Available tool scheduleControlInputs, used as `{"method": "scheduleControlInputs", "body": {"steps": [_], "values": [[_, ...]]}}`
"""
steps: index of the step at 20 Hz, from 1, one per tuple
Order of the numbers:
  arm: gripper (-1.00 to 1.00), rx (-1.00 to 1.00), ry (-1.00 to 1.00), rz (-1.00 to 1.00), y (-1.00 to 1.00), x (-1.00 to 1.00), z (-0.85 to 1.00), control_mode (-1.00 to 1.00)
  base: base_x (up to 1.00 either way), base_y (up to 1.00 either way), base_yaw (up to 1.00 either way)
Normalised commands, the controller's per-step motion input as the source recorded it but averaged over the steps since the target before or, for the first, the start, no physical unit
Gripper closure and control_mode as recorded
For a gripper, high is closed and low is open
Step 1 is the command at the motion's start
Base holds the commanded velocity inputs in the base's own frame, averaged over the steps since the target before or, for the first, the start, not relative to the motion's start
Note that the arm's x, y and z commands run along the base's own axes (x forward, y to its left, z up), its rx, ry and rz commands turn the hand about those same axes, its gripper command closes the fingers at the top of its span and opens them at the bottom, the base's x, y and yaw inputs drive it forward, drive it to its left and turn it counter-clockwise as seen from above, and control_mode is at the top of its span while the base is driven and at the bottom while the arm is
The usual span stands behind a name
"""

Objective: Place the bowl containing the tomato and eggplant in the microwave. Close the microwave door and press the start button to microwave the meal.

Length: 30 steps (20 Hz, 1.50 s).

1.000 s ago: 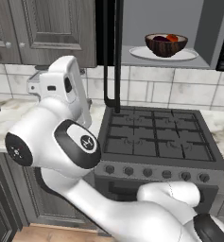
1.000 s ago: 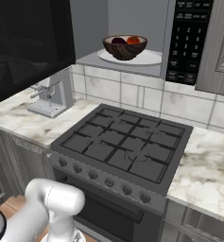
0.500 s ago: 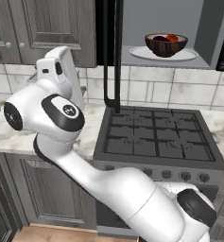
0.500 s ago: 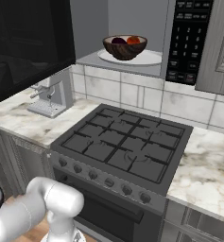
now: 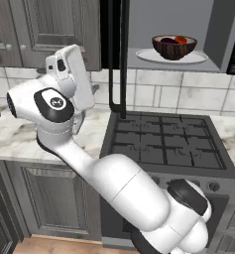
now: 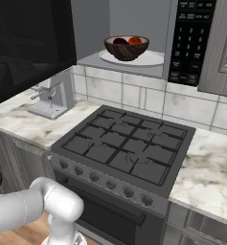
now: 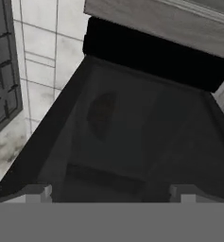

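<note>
The bowl (image 6: 126, 47), holding the tomato (image 6: 135, 41) and eggplant (image 6: 120, 41), sits on the turntable plate (image 6: 148, 58) inside the microwave (image 6: 134, 33) at the upper centre of the right base view. Placement looks done; closing the microwave door (image 6: 31, 45), swung wide at upper left, appears to be the step in hand. The hand view faces the door's dark window up close, the end effector (image 7: 111, 191) released, fingertips (image 7: 35, 191) spread. Next, a sideways push should swing the panel shut. The right base view alone shows the button strip (image 6: 190, 40) in full.
</note>
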Motion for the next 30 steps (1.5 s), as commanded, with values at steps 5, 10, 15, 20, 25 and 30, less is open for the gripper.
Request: {"method": "scheduleControlInputs", "body": {"steps": [5, 10, 15, 20, 25, 30], "values": [[-1.00, -0.01, 0.00, -0.34, -0.73, -0.07, 0.01, -1.00, 0.00, 0.00, 0.00], [-1.00, 0.00, -0.06, -0.30, -1.00, -0.59, 0.07, -1.00, 0.00, 0.00, 0.00], [-1.00, 0.01, -0.15, -0.24, -1.00, -0.69, 0.15, -1.00, 0.00, 0.00, 0.00], [-1.00, 0.05, -0.18, -0.20, -1.00, -0.72, 0.02, -1.00, 0.00, 0.00, 0.00], [-1.00, 0.09, -0.14, -0.10, -1.00, -0.32, 0.00, -1.00, 0.00, 0.00, 0.00], [-1.00, 0.10, -0.07, -0.01, -0.99, 0.01, 0.00, -1.00, 0.00, 0.00, 0.00]]}}
